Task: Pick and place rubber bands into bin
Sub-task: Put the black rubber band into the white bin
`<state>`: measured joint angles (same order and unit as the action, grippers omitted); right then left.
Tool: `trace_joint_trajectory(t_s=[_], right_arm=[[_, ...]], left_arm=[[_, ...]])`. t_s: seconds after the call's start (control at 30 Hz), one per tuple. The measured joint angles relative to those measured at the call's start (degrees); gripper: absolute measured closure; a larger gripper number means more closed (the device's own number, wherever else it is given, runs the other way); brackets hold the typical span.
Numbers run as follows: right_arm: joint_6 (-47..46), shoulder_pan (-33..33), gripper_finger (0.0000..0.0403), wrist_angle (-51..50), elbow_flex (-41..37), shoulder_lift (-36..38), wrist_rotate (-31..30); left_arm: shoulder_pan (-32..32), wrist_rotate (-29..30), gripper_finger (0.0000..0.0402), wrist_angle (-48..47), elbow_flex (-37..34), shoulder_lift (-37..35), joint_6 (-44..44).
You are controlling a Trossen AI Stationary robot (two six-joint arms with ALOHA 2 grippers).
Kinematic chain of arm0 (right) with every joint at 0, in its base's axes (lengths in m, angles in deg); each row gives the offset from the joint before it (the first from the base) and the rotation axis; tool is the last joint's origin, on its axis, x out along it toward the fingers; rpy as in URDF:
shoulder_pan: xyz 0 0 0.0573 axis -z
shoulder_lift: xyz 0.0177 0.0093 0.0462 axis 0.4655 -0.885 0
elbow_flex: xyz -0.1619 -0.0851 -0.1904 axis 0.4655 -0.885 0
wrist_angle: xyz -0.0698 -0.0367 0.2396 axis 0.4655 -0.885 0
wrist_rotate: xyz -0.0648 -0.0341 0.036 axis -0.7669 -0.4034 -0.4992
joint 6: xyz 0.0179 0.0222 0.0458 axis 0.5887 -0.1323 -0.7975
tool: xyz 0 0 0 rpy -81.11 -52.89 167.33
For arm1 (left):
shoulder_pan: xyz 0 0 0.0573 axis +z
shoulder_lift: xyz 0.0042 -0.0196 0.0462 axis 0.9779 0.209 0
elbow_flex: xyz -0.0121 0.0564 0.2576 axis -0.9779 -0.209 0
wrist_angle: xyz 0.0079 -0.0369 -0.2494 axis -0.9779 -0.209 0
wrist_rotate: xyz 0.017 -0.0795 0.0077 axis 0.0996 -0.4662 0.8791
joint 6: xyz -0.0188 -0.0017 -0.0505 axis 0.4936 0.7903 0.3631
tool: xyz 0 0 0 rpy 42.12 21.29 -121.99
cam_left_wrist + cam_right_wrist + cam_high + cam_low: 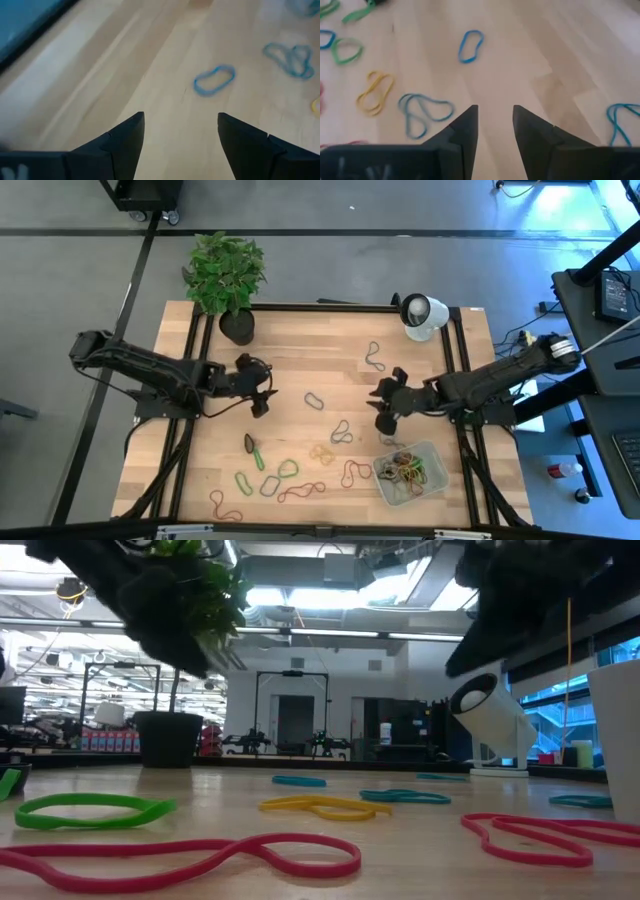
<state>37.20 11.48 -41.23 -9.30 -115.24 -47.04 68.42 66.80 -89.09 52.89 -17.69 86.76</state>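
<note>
Two dark arms hang over the wooden table (290,370), each with one gripper of two stiff black wedge-shaped fingers.

The left gripper (264,393) stands part open with nothing between its fingers (125,142). Just ahead of its tips lies one small blue rubber band (214,80), a thin oval loop flat on the pale smooth boards; a twisted teal loop (290,56) lies farther ahead and to one side.

The right gripper (381,406) shows only a narrow gap between its fingers (462,135), and this gap holds bare wood, so it grasps nothing. Ahead of its tips I see, among others, one blue oval (470,46), one folded teal band (422,112) and one doubled yellow band (374,91), all apart from each other.

On the open table the rubber bands (290,470) number about a dozen, though some are too thin in the high view to count surely: green, red, yellow, blue and teal floppy loops, many twisted.

There is one bin (437,454), a shallow translucent tray with rounded corners, beside the right fingers, toward the near edge. It holds a tangled heap of bands.

One leafy plant in a black pot (236,326) and one white round device (424,316) stand at the far edge.
</note>
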Motion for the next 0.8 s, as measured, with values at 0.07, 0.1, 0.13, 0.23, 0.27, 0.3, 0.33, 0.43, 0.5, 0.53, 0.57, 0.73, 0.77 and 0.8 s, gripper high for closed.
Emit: trace_joint_trajectory(t_s=[0.07, 0.1, 0.13, 0.23, 0.27, 0.3, 0.33, 0.43, 0.5, 0.53, 0.57, 0.73, 0.77, 0.8], right_arm=[[0.6, 1.2, 0.0277, 6.4, -4.2, 0.6, 0.0], [0.1, 1.6, 0.0277, 9.4, -6.0, 0.7, 0.1], [-0.8, 1.8, 0.0277, 12.3, -7.6, 0.7, 0.1], [-3.8, 1.9, 0.0277, 18.9, -11.4, 0.8, 0.1], [-4.6, 1.8, 0.0277, 20.3, -12.4, 0.8, 0.1], [-5.6, 1.6, 0.0277, 21.4, -13.2, 0.8, 0.1], [-6.7, 1.3, 0.0277, 22.2, -13.8, 0.8, 0.1], [-8.6, 0.4, 0.0277, 23.6, -15.4, 0.8, 0.1], [-8.7, -0.6, 0.0277, 23.8, -16.2, 0.8, 0.1], [-8.7, -1.0, 0.0277, 23.8, -16.4, 0.8, 0.1], [-8.7, -1.5, 0.0277, 23.8, -16.6, 0.8, 0.1], [-6.1, -4.1, 0.0277, 23.8, -16.8, 0.8, 0.2], [-5.1, -4.4, 0.0277, 23.7, -16.8, 0.8, 0.2], [-4.5, -4.8, 0.0277, 23.7, -16.8, 0.8, 0.3]], left_arm=[[-2.2, 2.1, 0.0157, -6.9, 2.6, 1.0, 7.1], [-3.3, 2.8, 0.0157, -9.6, 4.0, 1.7, 11.0], [-4.3, 3.4, 0.0157, -13.1, 5.4, 2.6, 14.9], [-7.3, 3.2, 0.0157, -21.9, 9.6, 6.1, 25.3], [-8.3, 2.6, 0.0157, -24.8, 10.9, 7.6, 28.6], [-9.3, 1.7, 0.0157, -27.3, 12.2, 9.3, 31.7], [-10.2, 0.5, 0.0157, -29.7, 13.5, 11.1, 34.6], [-12.4, -3.8, 0.0157, -35.8, 17.4, 16.7, 43.5], [-13.7, -7.1, 0.0157, -39.5, 19.7, 20.3, 49.3], [-14.3, -8.8, 0.0157, -41.0, 20.8, 21.9, 52.1], [-14.9, -10.5, 0.0157, -42.2, 21.7, 23.3, 54.7], [-17.1, -19.5, 0.0157, -42.3, 23.4, 27.5, 64.7], [-17.6, -20.4, 0.0157, -41.9, 23.4, 27.9, 66.5], [-18.2, -21.2, 0.0157, -41.7, 23.4, 28.2, 68.8]])
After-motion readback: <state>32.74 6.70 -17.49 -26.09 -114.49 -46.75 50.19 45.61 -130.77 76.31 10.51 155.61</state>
